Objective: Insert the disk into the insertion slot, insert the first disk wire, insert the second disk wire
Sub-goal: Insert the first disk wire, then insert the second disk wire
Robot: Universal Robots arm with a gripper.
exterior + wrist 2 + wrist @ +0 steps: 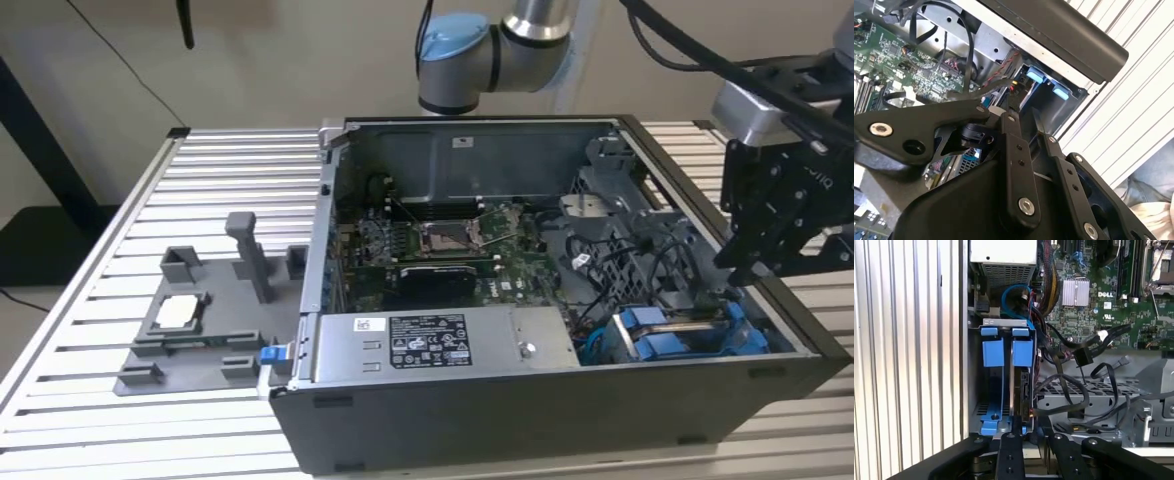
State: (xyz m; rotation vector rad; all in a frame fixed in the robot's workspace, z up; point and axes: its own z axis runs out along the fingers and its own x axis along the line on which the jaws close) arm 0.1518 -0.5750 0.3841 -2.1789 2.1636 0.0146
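We see the disk (1020, 385) standing on edge in its blue carrier (681, 338), inside the insertion slot (973, 390) at a corner of the computer case (534, 420). The gripper (750, 262) hangs close over it, partly open. The exterior view adds a white printed label (430, 338) on the power supply.

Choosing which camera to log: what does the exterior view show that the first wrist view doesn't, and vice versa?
Exterior view: the grey plastic fixture tray and the arm's blue-capped joint. First wrist view: a loose black cable connector. Shared: the disk in its bright blue plastic carrier, standing in the grey sheet-metal bay, and the green motherboard.
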